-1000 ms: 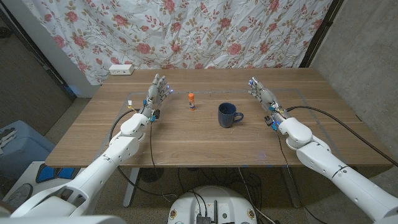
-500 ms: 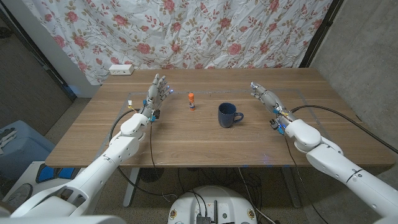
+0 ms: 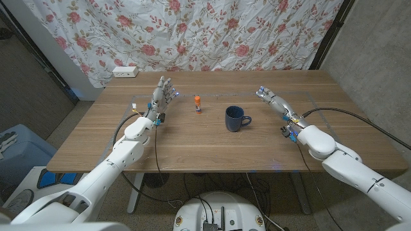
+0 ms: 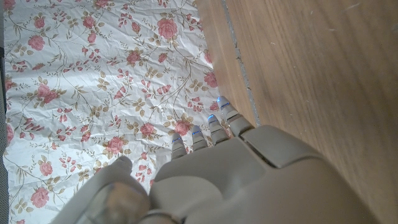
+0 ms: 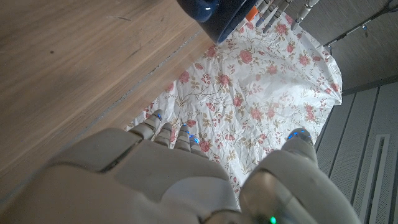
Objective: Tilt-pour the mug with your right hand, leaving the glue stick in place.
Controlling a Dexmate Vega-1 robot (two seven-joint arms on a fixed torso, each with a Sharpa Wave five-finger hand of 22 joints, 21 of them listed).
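Head view showed my right hand empty with fingers apart, well right of the navy mug at mid-counter, so I judged I should approach its right-facing handle, clear of the glue stick.

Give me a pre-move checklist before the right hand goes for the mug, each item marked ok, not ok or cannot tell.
1. Right hand holds nothing, fingers apart: ok.
2. Mug upright on the table, handle toward the right hand: ok.
3. Bare table between right hand and mug, nothing in the path: ok.
4. Glue stick upright, apart from the mug on its far side from the right hand: ok.
5. Left hand holds nothing, off beyond the glue stick from the mug: ok.
6. Mug contents: cannot tell; the inside looks dark in the head view.
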